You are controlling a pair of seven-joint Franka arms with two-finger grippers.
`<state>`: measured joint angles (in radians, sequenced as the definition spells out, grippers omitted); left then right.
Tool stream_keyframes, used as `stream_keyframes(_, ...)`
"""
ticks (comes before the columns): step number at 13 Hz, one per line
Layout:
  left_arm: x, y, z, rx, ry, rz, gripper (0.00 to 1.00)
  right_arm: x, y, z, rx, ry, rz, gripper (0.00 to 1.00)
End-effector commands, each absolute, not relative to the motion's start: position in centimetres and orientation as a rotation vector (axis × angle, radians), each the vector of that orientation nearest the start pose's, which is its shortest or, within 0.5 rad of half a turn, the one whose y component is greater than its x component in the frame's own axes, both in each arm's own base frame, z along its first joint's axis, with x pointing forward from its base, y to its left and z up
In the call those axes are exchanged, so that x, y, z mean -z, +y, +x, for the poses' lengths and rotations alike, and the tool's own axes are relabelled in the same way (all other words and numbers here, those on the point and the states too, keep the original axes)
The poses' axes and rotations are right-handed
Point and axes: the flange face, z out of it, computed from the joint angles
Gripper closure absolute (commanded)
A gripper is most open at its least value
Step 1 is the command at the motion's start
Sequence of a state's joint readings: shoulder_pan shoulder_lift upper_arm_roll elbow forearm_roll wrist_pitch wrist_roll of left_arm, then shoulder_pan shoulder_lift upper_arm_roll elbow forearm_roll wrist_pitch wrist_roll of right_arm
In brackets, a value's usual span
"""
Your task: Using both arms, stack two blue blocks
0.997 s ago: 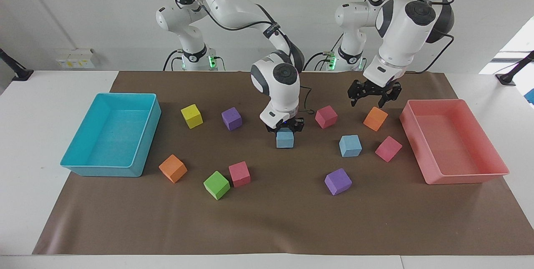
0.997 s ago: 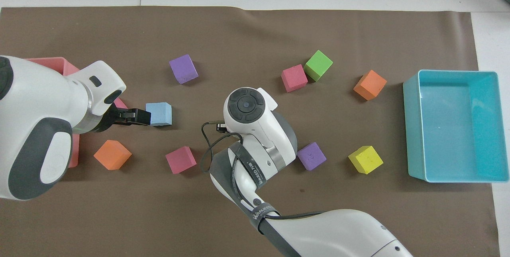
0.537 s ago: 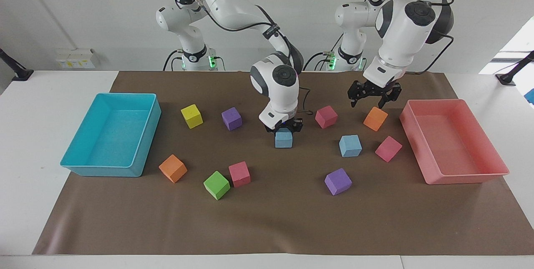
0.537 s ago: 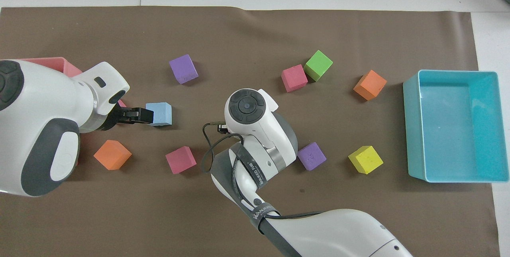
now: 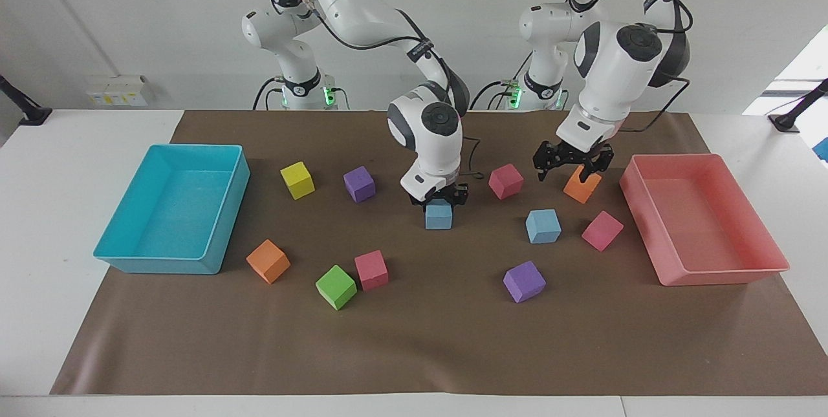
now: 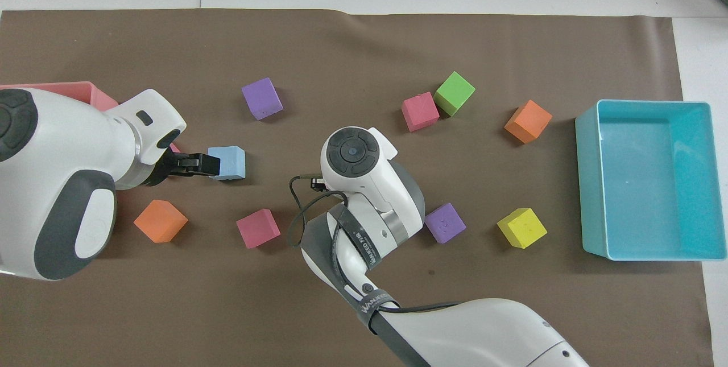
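— What has moved since a second ago?

— The left gripper (image 5: 567, 176) has come down and drifted toward the middle of the frame. In the facing view it used to hang clear above the orange block (image 5: 581, 189); now it sits low enough to cover that block's top edge. It is still in the air, with its jaws standing wide open and nothing between them.

— And the right gripper (image 5: 439, 198)?

— It has hardly shifted. It stays at the centre of the frame, right down on the first blue block (image 5: 438, 216), which has slid a hair toward the right arm's end. Whether it is clasping the block or has let go, I cannot tell.

— Where is the other one?

— The second blue block (image 5: 543, 225) lies on the brown mat (image 5: 420, 339), just below the left gripper in the frame and between the first blue block and the pink tray (image 5: 724, 273) (it has not budged). In the overhead view that gripper's black tip seems to meet the block's edge, but the facing view shows them apart.

— So, stacked?

— No, both blue blocks are on the mat, apart from each other.
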<state>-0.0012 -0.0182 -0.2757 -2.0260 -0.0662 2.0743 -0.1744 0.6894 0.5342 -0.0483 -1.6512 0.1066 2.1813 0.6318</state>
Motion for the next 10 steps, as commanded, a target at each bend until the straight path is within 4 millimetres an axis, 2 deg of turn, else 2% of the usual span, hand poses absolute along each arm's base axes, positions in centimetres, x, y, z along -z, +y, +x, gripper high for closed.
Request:
stream_keyframes(1,-44.2,-16.5,53.3,0.116,0.116,-3.201,0.00,-30.5,41.5,53.1,-0.037,0.067,-3.079,0.00)
stream_keyframes(3,-43.3,-16.4,53.5,0.119,0.114,-3.202,0.00,-31.4,41.8,52.9,0.000,0.038,-3.092,0.00)
stream_keyframes(5,-42.3,-16.4,54.0,0.128,0.131,-3.187,0.00,-34.7,41.1,53.3,0.048,0.044,-3.067,0.00)
stream_keyframes(7,-41.6,-16.4,54.2,0.130,0.130,-3.183,0.00,-37.2,40.4,53.7,0.094,0.058,-3.046,0.00)
stream_keyframes(8,-41.4,-16.3,54.3,0.127,0.135,-3.178,0.00,-38.2,39.8,54.0,0.112,0.070,-3.036,0.00)
stream_keyframes(10,-40.7,-16.4,54.4,0.137,0.136,-3.180,0.00,-41.9,38.0,54.6,0.159,0.082,-3.011,0.00)
